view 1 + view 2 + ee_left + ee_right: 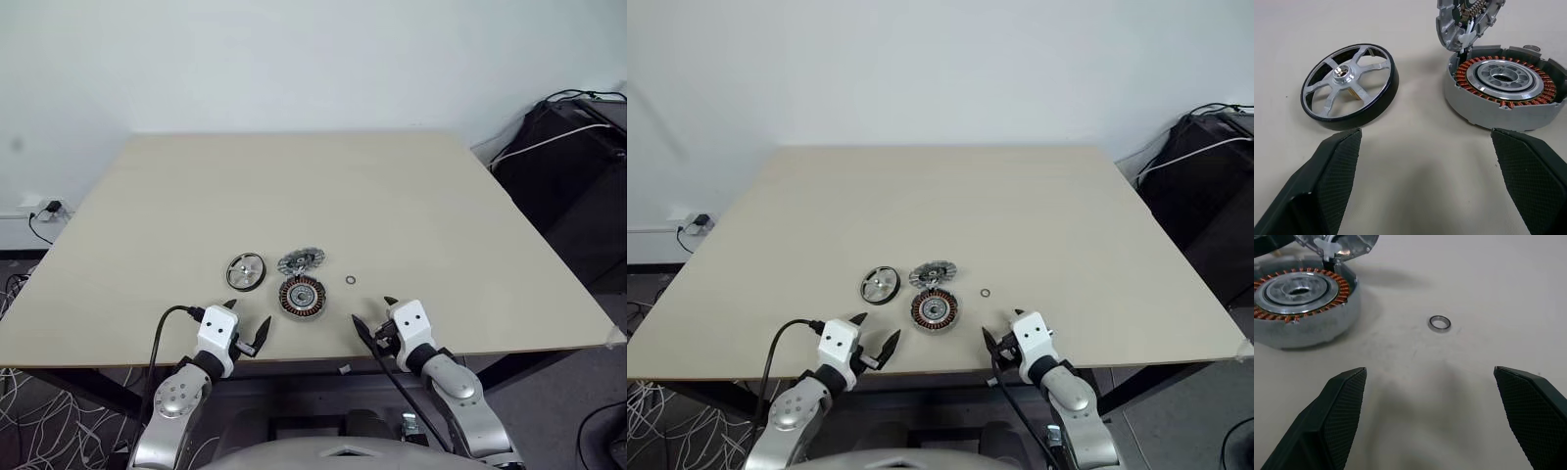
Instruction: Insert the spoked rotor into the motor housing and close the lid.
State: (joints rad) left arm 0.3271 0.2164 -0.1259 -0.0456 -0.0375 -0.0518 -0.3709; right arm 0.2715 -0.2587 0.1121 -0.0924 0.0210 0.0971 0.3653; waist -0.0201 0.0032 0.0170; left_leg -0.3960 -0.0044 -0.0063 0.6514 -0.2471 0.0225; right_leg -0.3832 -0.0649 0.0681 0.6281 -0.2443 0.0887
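- Spoked rotor (246, 271) lies tilted on the table (421, 215), near the front edge, just left of the motor housing (302, 296) and not touching it. Black rim, silver spokes and hub.
- Motor housing sits open-side up, copper windings and silver centre ring exposed. Nothing is seated in it.
- Lid (301, 260) is swung open, tilted up at the far edge of the housing; in the left wrist view it looks joined to the housing at that edge.
- Small metal ring (351, 282) lies loose on the table, right of the housing, apart from it.
- Left gripper (248, 326) hovers at the table's front edge, fingers spread wide, empty. It faces the gap between rotor and housing.
- Right gripper (375, 315) is likewise at the front edge, fingers spread wide, empty, facing the small ring, housing off to its left.
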